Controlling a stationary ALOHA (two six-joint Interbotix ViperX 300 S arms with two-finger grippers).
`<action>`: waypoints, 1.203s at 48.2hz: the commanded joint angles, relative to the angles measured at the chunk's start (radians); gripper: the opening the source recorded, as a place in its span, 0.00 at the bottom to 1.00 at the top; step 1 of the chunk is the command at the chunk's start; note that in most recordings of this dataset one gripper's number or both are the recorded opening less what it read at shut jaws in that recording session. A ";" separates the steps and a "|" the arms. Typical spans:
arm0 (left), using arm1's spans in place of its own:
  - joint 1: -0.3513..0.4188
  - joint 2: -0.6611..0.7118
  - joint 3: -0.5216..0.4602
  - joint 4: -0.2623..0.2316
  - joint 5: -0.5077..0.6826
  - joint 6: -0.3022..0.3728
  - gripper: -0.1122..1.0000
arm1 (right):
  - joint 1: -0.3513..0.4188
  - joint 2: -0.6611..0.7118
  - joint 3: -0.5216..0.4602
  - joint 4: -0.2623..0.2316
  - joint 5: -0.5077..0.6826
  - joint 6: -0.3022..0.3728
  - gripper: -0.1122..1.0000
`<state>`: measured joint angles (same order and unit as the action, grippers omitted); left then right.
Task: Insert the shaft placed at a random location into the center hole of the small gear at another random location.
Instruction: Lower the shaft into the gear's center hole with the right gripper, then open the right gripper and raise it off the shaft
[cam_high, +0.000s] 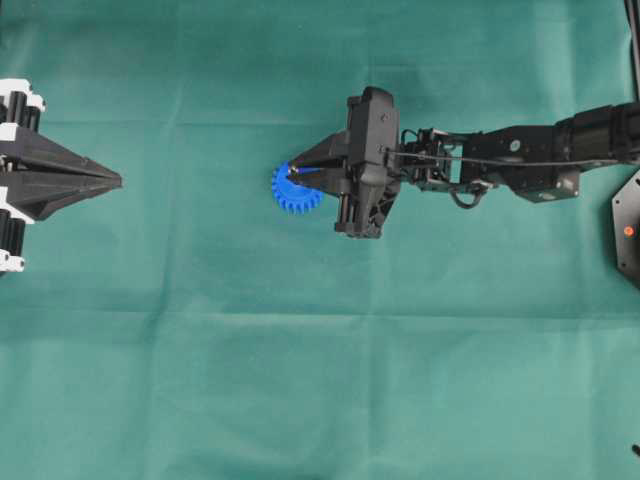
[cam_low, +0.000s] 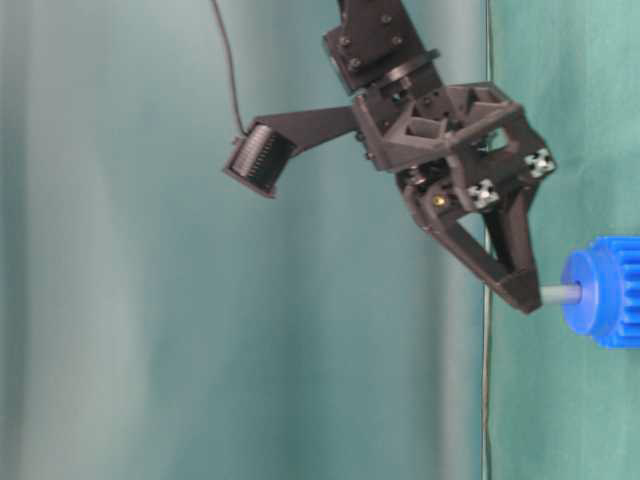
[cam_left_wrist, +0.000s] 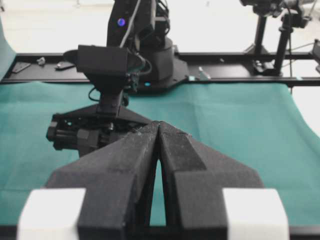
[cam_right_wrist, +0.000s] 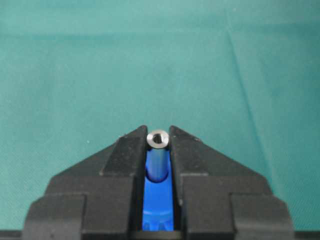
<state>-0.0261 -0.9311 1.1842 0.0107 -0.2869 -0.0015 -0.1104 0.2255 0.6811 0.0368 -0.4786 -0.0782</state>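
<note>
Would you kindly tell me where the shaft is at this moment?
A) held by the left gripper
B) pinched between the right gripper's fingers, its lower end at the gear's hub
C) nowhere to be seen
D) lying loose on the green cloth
B: the shaft sits between the right gripper fingers, its other end meeting the gear hub.

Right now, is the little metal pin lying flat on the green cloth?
No, the shaft is pinched in the right gripper, with its other end at the small gear's hub.
</note>
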 joint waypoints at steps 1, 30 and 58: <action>0.000 0.006 -0.021 0.003 -0.011 -0.002 0.10 | -0.003 -0.005 -0.014 0.008 -0.021 -0.012 0.22; 0.003 0.006 -0.021 0.003 -0.011 -0.002 0.10 | -0.003 0.015 -0.011 0.008 0.014 -0.011 0.22; 0.003 0.006 -0.021 0.003 -0.011 -0.003 0.10 | -0.002 0.014 -0.018 0.009 0.028 -0.006 0.81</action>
<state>-0.0245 -0.9311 1.1842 0.0107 -0.2869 -0.0015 -0.1120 0.2562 0.6811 0.0430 -0.4495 -0.0767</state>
